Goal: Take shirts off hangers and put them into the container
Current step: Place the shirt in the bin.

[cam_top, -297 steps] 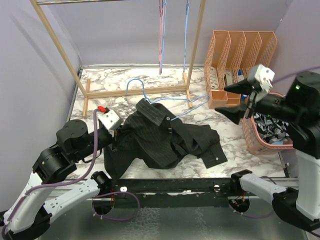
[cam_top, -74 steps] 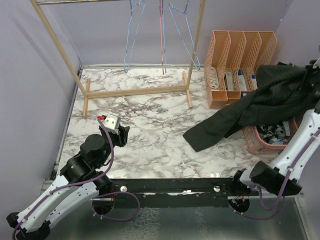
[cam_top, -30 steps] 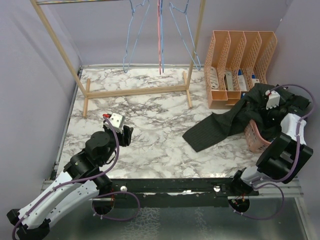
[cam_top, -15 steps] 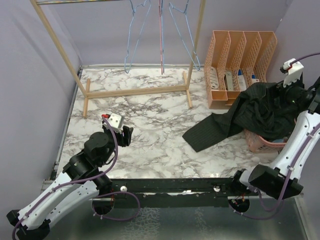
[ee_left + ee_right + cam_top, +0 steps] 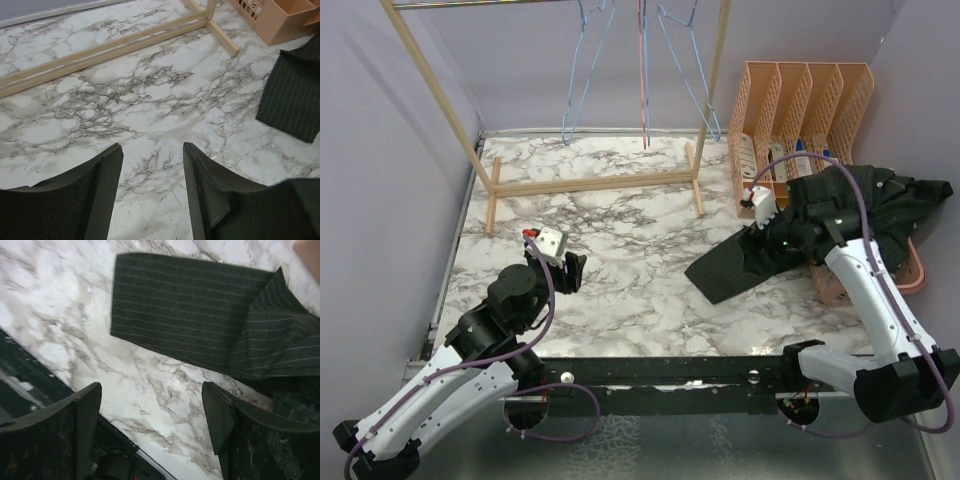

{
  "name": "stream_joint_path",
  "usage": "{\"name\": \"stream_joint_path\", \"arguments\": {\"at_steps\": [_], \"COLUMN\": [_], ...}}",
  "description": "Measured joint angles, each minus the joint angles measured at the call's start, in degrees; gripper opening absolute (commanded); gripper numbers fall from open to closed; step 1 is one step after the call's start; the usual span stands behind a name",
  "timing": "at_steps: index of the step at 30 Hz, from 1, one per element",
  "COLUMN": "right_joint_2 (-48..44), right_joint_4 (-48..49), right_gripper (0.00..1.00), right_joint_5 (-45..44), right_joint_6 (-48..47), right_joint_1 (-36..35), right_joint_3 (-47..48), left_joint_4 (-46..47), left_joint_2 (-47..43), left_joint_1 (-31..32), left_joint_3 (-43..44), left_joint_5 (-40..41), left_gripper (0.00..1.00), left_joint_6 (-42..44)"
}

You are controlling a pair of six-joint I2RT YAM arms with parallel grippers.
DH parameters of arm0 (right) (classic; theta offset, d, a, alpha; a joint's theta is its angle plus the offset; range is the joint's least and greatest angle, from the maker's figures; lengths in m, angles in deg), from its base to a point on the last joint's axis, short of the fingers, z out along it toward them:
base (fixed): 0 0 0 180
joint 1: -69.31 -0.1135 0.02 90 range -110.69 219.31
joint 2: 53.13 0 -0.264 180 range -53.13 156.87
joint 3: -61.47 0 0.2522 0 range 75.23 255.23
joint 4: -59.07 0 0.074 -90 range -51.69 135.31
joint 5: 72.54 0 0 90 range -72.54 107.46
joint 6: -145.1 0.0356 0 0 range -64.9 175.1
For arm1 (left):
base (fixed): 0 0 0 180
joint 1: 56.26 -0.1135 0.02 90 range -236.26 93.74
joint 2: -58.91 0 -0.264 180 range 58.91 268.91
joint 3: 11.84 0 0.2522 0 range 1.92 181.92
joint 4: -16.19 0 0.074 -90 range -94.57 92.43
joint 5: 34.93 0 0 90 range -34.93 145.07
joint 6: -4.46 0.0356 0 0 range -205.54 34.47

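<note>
One black shirt [image 5: 895,205] with thin pale stripes is my job right now. Most of it lies in a heap on top of the pink basket [image 5: 918,270] at the right side of the table [image 5: 620,230]. It hides nearly all of the basket, so I cannot see what else is inside.

One long flat piece of the shirt, maybe a sleeve, is not in yet. It hangs out over the basket wall and lies flat on the marble. It runs from the basket toward the left and toward me, and its square end is nearest the middle of the table. The cloth looks soft and floppy, with folds where the piece meets the heap.

My right claw [image 5: 151,390] hangs well above the marble beside that flat piece, which lies just ahead of its fingers. The two fingers stand wide apart with nothing between them. My left claw [image 5: 152,149] is well apart from it, over on the left side. Its fingers are apart too and hold nothing.

So the right arm is the near one. I think it should pinch the piece and carry it to the right, into the basket.

Farther back, bare wire hangers [image 5: 575,75], blue and pink, hang on the wooden rack [image 5: 590,183], and a peach file holder [image 5: 800,100] stands beside the basket
</note>
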Motion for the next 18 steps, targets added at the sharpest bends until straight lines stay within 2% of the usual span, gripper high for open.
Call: {"name": "stream_joint_path", "arguments": {"at_steps": [4, 9, 14, 18], "right_joint_2": [-0.09, -0.11, -0.11, 0.44], "right_joint_4": [7.89, 21.31, 34.73, 39.23], "right_gripper": [0.92, 1.00, 1.00, 1.00], "right_joint_5": [-11.93, -25.51, -30.47, -30.62], "right_joint_6": [2.97, -0.04, -9.75, -16.70], "right_joint_1": [-7.30, -7.82, -7.85, -7.85], "right_joint_3": [-8.68, -14.82, -18.32, -19.91], "left_joint_4": [0.00, 0.00, 0.00, -0.02], "left_joint_2": [0.09, 0.02, -0.63, -0.81], "left_joint_1": [0.00, 0.00, 0.00, 0.00], "left_joint_3": [0.00, 0.00, 0.00, 0.00], "left_joint_5": [-0.02, 0.00, 0.07, 0.28], "left_gripper": [0.55, 0.55, 0.55, 0.55], "left_joint_6": [0.00, -0.02, -0.17, -0.31]}}
